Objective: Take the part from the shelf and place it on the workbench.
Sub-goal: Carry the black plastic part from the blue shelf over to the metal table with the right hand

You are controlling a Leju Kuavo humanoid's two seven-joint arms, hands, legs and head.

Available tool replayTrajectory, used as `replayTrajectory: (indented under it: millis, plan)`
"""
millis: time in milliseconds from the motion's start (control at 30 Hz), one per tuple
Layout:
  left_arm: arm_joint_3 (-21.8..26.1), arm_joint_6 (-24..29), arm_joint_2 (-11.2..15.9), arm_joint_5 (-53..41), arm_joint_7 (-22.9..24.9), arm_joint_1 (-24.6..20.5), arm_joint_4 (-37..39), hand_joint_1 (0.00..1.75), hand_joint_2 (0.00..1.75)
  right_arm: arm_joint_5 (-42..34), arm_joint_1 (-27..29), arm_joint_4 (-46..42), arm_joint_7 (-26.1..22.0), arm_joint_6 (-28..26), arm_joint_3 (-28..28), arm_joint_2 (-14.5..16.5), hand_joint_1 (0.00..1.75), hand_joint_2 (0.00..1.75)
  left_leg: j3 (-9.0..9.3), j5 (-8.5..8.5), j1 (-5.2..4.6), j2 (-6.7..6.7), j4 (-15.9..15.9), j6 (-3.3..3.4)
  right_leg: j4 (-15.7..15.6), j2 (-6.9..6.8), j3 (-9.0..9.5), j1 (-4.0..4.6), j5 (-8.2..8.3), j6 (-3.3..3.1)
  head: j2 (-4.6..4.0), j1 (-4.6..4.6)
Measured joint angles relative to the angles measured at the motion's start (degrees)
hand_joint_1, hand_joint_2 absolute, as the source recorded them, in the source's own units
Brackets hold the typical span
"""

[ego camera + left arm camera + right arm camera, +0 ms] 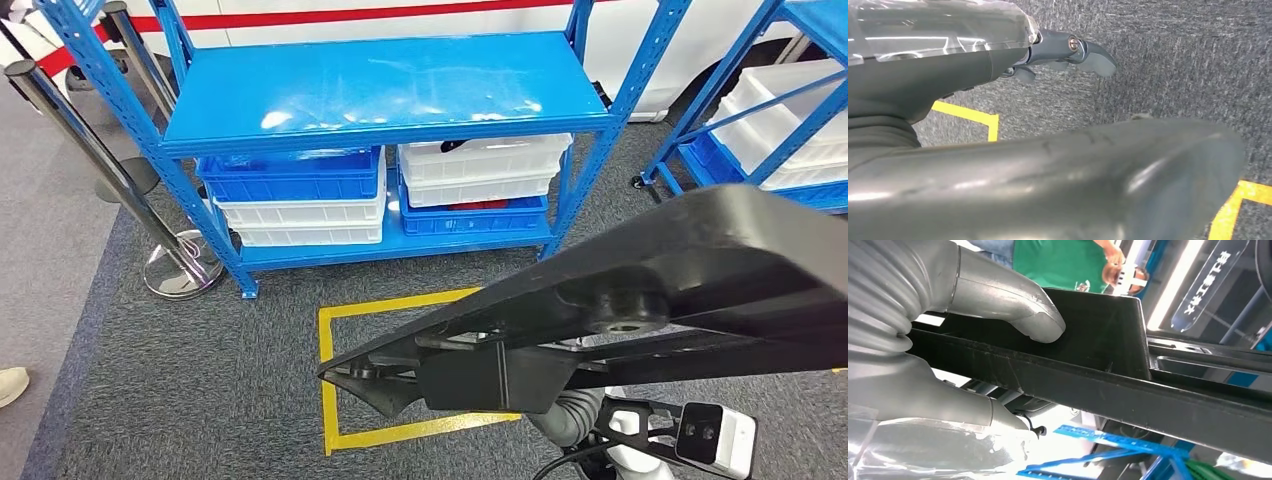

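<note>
One long black part is stretching across my head view above the carpet, clear of the blue shelf; my right robot hand is gripping it, while my left robot hand is hanging, holding nothing, fingers apart.

No legible text; unreadable white characters on a dark panel
</note>
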Motion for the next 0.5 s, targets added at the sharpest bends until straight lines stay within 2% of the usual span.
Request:
replayTrajectory:
  millis: [33, 67, 100, 167, 200, 233, 300, 367, 433, 467, 500]
  plan:
    - [0.0, 0.2, -0.1, 0.0, 0.0, 0.1, 0.0, 0.0, 0.0, 0.3, 0.4, 0.0, -0.1, 0.1, 0.0, -0.1, 1.75, 1.75, -0.18, 0.04, -0.01, 0.37, 0.1, -0.01, 0.2, -0.05, 0.28, -0.02, 0.37, 0.02, -0.01, 0.0]
    - [0.1, 0.3, -0.1, 0.0, -0.2, 0.1, 0.0, 0.0, 0.0, 0.6, 0.8, 0.0, -0.2, 0.2, 0.0, -0.1, 1.75, 1.75, -0.26, 0.02, -0.02, 0.76, 0.3, -0.05, -1.9, -0.23, 1.75, -0.02, 1.75, -0.07, -0.01, 0.0]
    - [0.2, 0.5, -0.2, 0.0, -0.4, 0.1, 0.0, 0.0, 0.0, 0.9, 1.0, -0.1, -0.2, 0.4, 0.0, -0.1, 1.75, 1.75, -0.25, -0.03, -0.05, 1.15, 0.4, -0.13, -5.7, -0.78, 4.08, 0.03, 3.65, -0.27, -0.01, 0.01]
    - [0.3, 0.8, -0.4, -0.1, -1.1, 0.2, 0.0, 0.0, 0.0, 1.5, 1.1, -0.2, -0.2, 0.9, -0.1, -0.1, 1.75, 1.75, -0.3, -0.2, -0.35, 1.88, 0.7, -0.5, -13.2, -2.93, 8.17, 0.52, 5.93, -0.9, -0.01, 0.0]
    - [0.4, 1.0, -0.4, -0.2, -1.5, 0.3, 0.0, 0.0, 0.0, 1.7, 1.0, -0.1, -0.2, 1.2, -0.1, -0.1, 1.75, 1.75, -0.38, -0.25, -0.52, 2.29, 0.8, -0.73, -15.2, -3.67, 9.04, 0.78, 6.25, -1.23, -0.01, -0.03]
    - [0.5, 1.3, -0.4, -0.3, -1.9, 0.3, 0.0, 0.0, 0.0, 1.9, 1.0, 0.0, -0.2, 1.3, -0.1, -0.1, 1.75, 1.75, -0.48, -0.26, -0.68, 2.77, 0.9, -0.97, -15.8, -3.88, 9.12, 1.02, 6.08, -1.5, -0.01, -0.05]
    - [0.7, 1.6, -0.4, -0.5, -2.4, 0.2, 0.0, 0.0, 0.0, 2.1, 0.7, 0.2, 0.0, 1.3, -0.1, -0.1, 1.75, 1.75, -0.57, -0.46, -0.72, 3.56, 1.1, -1.51, -16.1, -2.77, 8.78, 0.86, 6.42, -2.12, -0.01, -0.08]
    - [0.9, 2.0, -0.4, -0.7, -2.6, 0.1, 0.0, 0.0, 0.0, 2.2, -0.1, 0.3, 0.7, 1.0, 0.0, -0.1, 1.75, 1.75, -1.44, -2.47, -0.55, 1.98, 3.4, -2.07, -16.5, -1.74, 8.62, 0.5, 6.92, -2.89, 0.0, -0.12]
    - [1.2, 2.7, -0.4, -0.8, -2.8, 0.1, 0.0, 0.0, 0.0, 2.1, -0.9, 0.4, 1.7, 0.6, 0.2, 0.1, 1.75, 1.75, -4.22, -6.42, -0.34, -0.58, 10.1, -2.47, -16.6, -0.74, 8.27, 0.4, 7.31, -3.43, 0.0, -0.16]
    - [1.3, 3.1, -0.4, -0.9, -2.8, 0.1, 0.0, 0.0, 0.0, 2.0, -1.3, 0.5, 2.1, 0.6, 0.4, 0.2, 1.75, 1.75, -5.93, -8.15, -0.3, -1.15, 14.0, -2.59, -16.5, -0.12, 8.02, 0.42, 7.46, -3.54, 0.0, -0.17]
    - [1.5, 3.4, -0.4, -1.0, -2.8, 0.2, 0.0, 0.0, 0.0, 2.0, -1.6, 0.6, 2.4, 0.5, 0.5, 0.3, 1.75, 1.75, -7.15, -8.98, -0.28, -1.37, 16.8, -2.65, -16.3, 0.52, 7.77, 0.45, 7.58, -3.57, 0.0, -0.16]
